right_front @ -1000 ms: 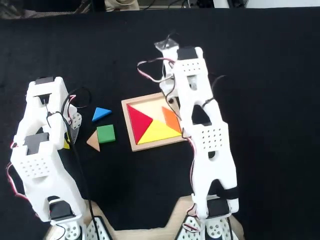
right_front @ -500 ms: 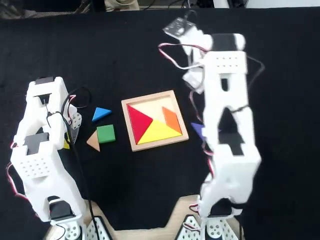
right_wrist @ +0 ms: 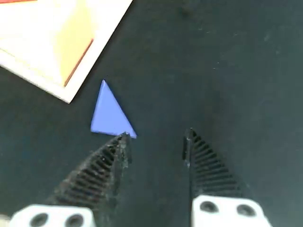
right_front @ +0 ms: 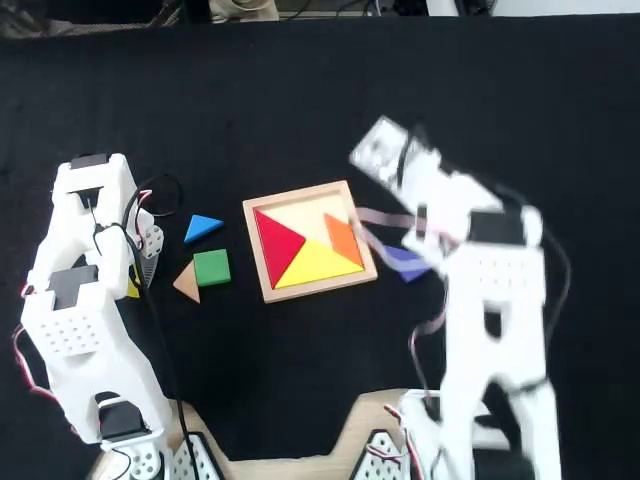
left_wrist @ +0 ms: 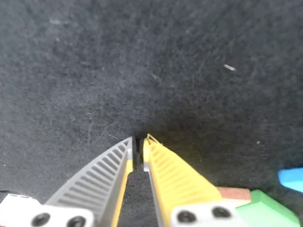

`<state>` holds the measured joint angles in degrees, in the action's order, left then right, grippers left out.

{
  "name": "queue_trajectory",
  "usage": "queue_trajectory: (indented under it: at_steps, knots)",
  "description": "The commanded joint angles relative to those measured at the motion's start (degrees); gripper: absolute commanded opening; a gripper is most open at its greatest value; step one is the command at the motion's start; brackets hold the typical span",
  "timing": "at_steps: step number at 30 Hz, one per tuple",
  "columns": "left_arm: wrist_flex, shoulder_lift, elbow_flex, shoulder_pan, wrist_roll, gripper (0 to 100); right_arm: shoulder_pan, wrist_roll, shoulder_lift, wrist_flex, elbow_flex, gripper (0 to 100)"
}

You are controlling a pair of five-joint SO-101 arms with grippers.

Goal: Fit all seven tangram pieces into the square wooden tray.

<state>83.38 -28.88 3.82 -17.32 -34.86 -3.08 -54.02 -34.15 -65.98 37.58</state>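
item 1, left arm (right_front: 80, 300): white, standing at the near left of the black surface (right_front: 300, 100). its left hand (left_wrist: 138, 141) is hanging low over a bare patch of that surface. it is clenched on nothing, with a grey finger and a yellow finger (left_wrist: 175, 184) pressing tip to tip.

item 2, loose pieces lying near that hand, on the tray's side of it. a tan triangle (right_front: 187, 282) is lying nearest, touching a green square (right_front: 211, 267). a blue triangle (right_front: 203, 227) is lying a little farther back, apart from both.

item 3, square wooden tray (right_front: 300, 205): sitting mid-surface between the two arms, turned slightly askew. it is holding a red triangle (right_front: 278, 243) by its left side, a yellow triangle (right_front: 318, 262) along its near side and an orange piece (right_front: 343, 238) by its right side. all three are lying flat and meeting edge to edge, and pale bare wood is showing in the far part.

item 4, purple triangle (right_wrist: 110, 116): lying flat on the surface outside the tray, just beside its right rim, with a narrow dark gap between them.

item 5, right arm (right_front: 495, 290): white, standing at the near right, its wrist out over the surface to the right of the tray. its right hand (right_wrist: 156, 137) is released, black fingers spread and gripping nothing. one fingertip (right_wrist: 120, 142) is hovering at a corner of the purple triangle; whether it is touching cannot be told.
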Motion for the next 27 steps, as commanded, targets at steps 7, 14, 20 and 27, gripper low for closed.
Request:
queue_trajectory:
  at_steps: [7, 14, 20, 27]
  knots:
    - [-1.0, -0.2, -1.4, 2.0, -0.2, 6, 0.3, -4.1, 2.5, 5.3, 12.9, 19.0]
    - [-1.0, -0.2, -1.5, 2.0, -0.2, 6, 1.8, -10.6, 11.8, 2.8, 9.6, 29.3]
    - [-1.0, -0.2, -1.5, 2.0, -0.2, 6, 2.8, -10.6, 18.8, 5.8, 8.3, 29.2]
    - [-1.0, -0.2, -1.5, 2.0, -0.2, 6, 1.0, -13.8, 22.8, 10.9, 7.9, 27.0]
